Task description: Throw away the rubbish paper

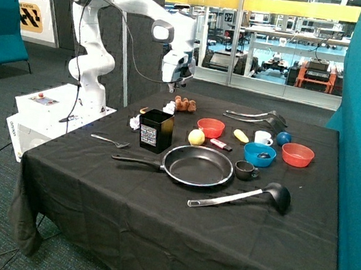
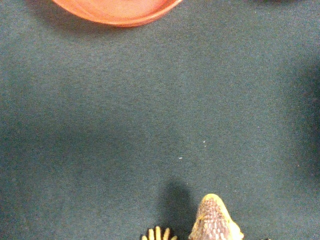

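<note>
Two crumpled white paper wads lie on the black cloth. One wad [image 1: 169, 107] is beside the brown lumpy toy [image 1: 185, 105]; the other [image 1: 134, 122] is by the left side of the black box [image 1: 155, 131]. The box stands upright with its top open. My gripper [image 1: 172, 86] hangs in the air above the first wad and the toy, touching nothing. The wrist view shows bare cloth, the toy's head [image 2: 214, 221] and a red bowl's rim [image 2: 117, 12], but no paper wad.
A frying pan [image 1: 197, 165], ladle [image 1: 247, 194], fork [image 1: 110, 141], lemon [image 1: 196, 137], red bowl [image 1: 210, 127], blue bowl [image 1: 259, 154], second red bowl [image 1: 297, 154], white mug [image 1: 262, 138], black cup [image 1: 245, 169] and tongs [image 1: 253, 115] crowd the table.
</note>
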`<state>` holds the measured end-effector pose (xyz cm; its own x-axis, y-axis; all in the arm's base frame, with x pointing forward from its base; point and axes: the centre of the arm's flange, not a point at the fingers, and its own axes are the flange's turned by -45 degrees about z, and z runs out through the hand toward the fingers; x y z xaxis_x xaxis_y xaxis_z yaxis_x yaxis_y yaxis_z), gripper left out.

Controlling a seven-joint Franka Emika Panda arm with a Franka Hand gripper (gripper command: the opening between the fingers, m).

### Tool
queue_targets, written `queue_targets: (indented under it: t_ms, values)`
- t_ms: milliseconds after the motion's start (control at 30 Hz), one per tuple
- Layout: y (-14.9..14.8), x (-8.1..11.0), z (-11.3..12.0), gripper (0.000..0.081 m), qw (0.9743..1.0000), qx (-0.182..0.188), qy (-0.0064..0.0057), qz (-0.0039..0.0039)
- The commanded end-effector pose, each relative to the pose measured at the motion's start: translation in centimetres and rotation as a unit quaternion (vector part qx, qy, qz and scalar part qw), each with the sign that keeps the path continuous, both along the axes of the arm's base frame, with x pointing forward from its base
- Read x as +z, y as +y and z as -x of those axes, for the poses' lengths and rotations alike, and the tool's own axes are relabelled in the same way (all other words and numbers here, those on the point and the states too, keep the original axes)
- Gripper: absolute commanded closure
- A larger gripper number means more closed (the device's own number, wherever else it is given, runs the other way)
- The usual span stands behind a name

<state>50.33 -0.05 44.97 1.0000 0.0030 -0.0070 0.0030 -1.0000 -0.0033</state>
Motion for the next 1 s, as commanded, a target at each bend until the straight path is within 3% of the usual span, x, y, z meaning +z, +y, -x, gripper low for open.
queue_targets:
  t_ms: [0, 33, 133, 167, 200, 367, 400, 467, 500, 533, 600, 633, 700, 767, 833, 967]
  values:
    - [0.1, 0.0, 0.3, 0.0000, 0.9732, 0.230, -0.0038, 0.00079]
    - [0.7, -0.1, 0.7, 0.0000, 0.9613, 0.275, -0.0038, 0.00061]
    - [1.2, -0.2, 1.0, 0.0006, 0.9615, 0.275, -0.0038, 0.00062]
    - [1.2, -0.2, 0.9, 0.0108, 0.9626, 0.271, -0.0038, 0.00063]
    - [1.2, -0.2, 0.8, 0.0158, 0.9633, 0.269, -0.0038, 0.00064]
    - [0.7, -0.3, 0.4, 0.0209, 0.9684, 0.249, -0.0038, 0.00072]
    - [0.6, -0.3, 0.3, 0.0210, 0.9684, 0.250, -0.0038, 0.00072]
    - [0.9, -0.4, 0.6, 0.0210, 0.9652, 0.262, -0.0038, 0.00067]
    - [1.0, -0.4, 0.7, 0.0209, 0.9647, 0.263, -0.0038, 0.00066]
    - [1.6, -0.5, 1.1, 0.0205, 0.9599, 0.280, -0.0038, 0.00059]
    - [2.4, -0.6, 1.7, 0.0201, 0.9576, 0.288, -0.0038, 0.00056]
    - [2.9, -0.7, 2.1, 0.0197, 0.9548, 0.297, -0.0038, 0.00053]
    - [3.6, -0.8, 2.6, 0.0191, 0.9531, 0.303, -0.0039, 0.00050]
    - [4.9, -1.3, 3.7, 0.0179, 0.9462, 0.323, -0.0039, 0.00042]
    - [5.9, -1.7, 4.5, 0.0174, 0.9434, 0.332, -0.0039, 0.00039]
    - [7.9, -2.5, 6.3, 0.0117, 0.9341, 0.357, -0.0039, 0.00028]
